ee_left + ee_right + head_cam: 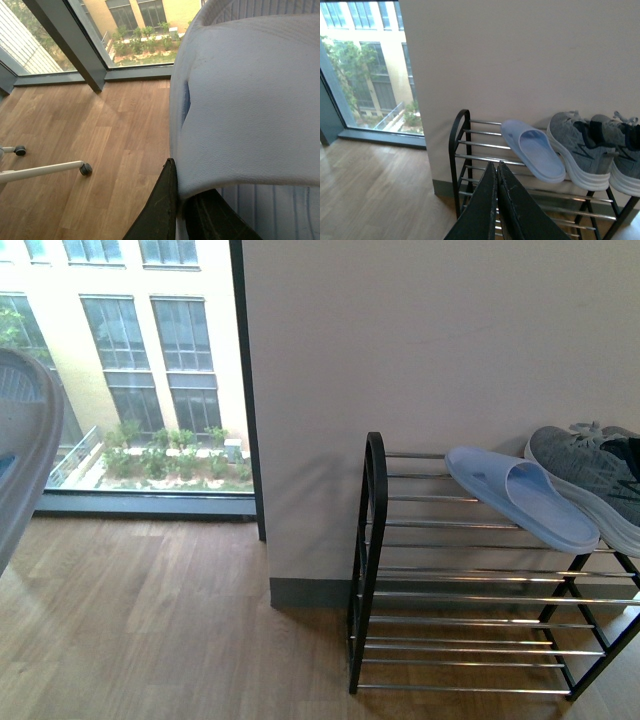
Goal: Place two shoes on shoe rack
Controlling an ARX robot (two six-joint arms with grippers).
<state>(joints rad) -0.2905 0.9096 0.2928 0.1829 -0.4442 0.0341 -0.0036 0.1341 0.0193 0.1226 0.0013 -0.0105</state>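
Two grey sneakers with white soles [577, 147] [625, 155] rest side by side on the top tier of the black shoe rack [455, 145], at its right end. The front view shows one sneaker [590, 475] at the rack's [375, 530] right edge. Left of them a light blue slipper [520, 495] [532, 150] lies on the same tier. My left gripper [179, 190] is shut on the strap edge of a second light blue slipper [250, 110], which hangs at the far left [25, 450]. The right gripper [496, 165] is shut and empty, in front of the rack's left half.
The rack stands against a white wall [420, 350] on a wooden floor [150, 620]. A dark window post [245, 390] and a floor-length window lie left of the wall. White chair legs with castors [85, 169] stand on the floor left of the held slipper.
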